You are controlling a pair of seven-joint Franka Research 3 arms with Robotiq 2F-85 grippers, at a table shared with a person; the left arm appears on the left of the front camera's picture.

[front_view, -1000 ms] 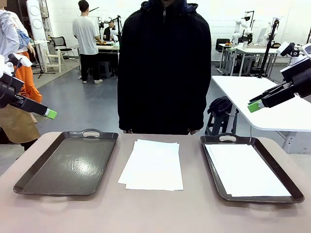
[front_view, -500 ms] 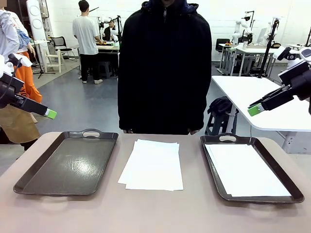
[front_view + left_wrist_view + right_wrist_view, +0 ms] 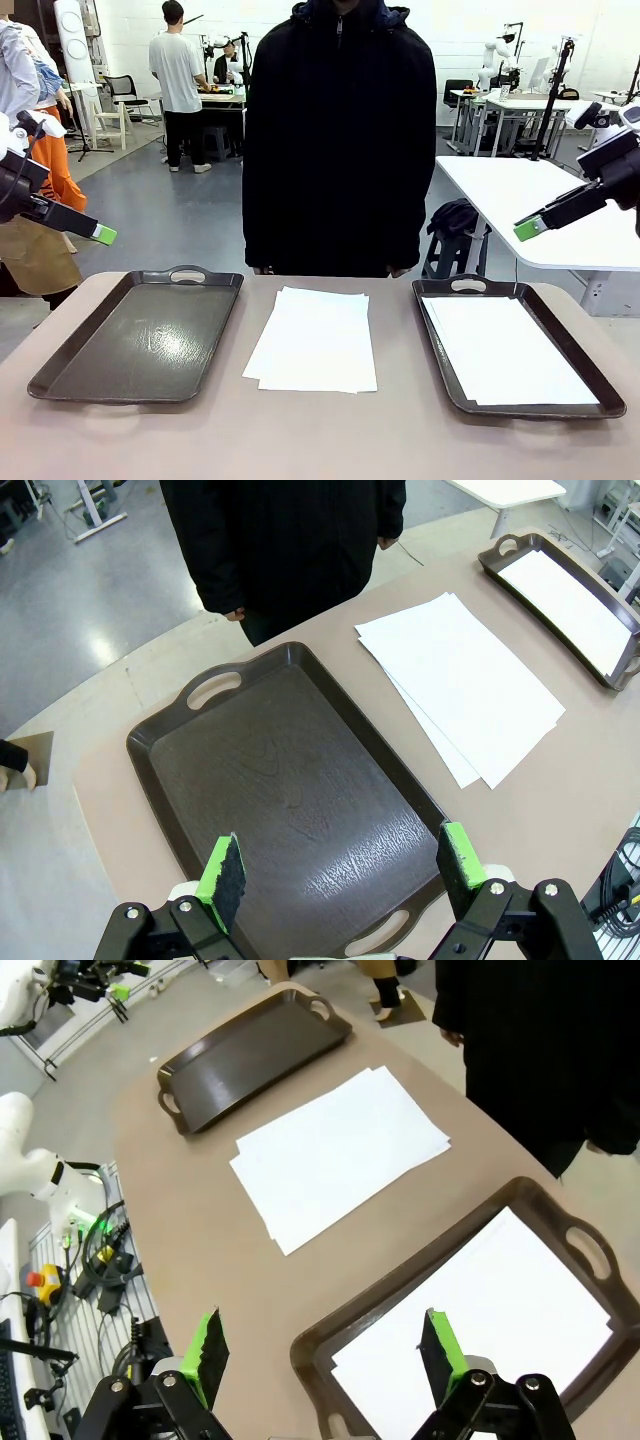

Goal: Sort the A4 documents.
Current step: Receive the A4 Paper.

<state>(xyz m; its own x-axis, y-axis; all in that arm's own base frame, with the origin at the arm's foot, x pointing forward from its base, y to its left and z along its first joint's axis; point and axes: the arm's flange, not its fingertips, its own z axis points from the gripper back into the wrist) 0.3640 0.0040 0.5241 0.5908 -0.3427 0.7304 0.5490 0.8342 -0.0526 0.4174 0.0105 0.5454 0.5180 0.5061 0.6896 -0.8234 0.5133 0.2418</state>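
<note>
A loose stack of white A4 documents (image 3: 315, 338) lies fanned on the table's middle, between two dark handled trays. The left tray (image 3: 140, 335) shows a bare glossy floor. In the right tray (image 3: 452, 385) lie white sheets (image 3: 510, 348). My left gripper (image 3: 104, 235) hovers open, high above the table's left edge; in the left wrist view it (image 3: 343, 865) looks down on the left tray (image 3: 290, 780), with the stack (image 3: 460, 685) beyond. My right gripper (image 3: 528, 228) hangs open, high at the right; in its wrist view it (image 3: 322, 1348) is above the right tray (image 3: 400, 1285) and its sheets (image 3: 500, 1310).
A person in a black coat (image 3: 340, 140) stands at the table's far edge, arms hanging by their sides. A white table (image 3: 560, 215) stands behind at the right. Brown tabletop (image 3: 320, 430) lies bare along the near edge.
My right gripper has drifted a little to the right and slightly down. The left gripper, the papers and the trays have not moved.
</note>
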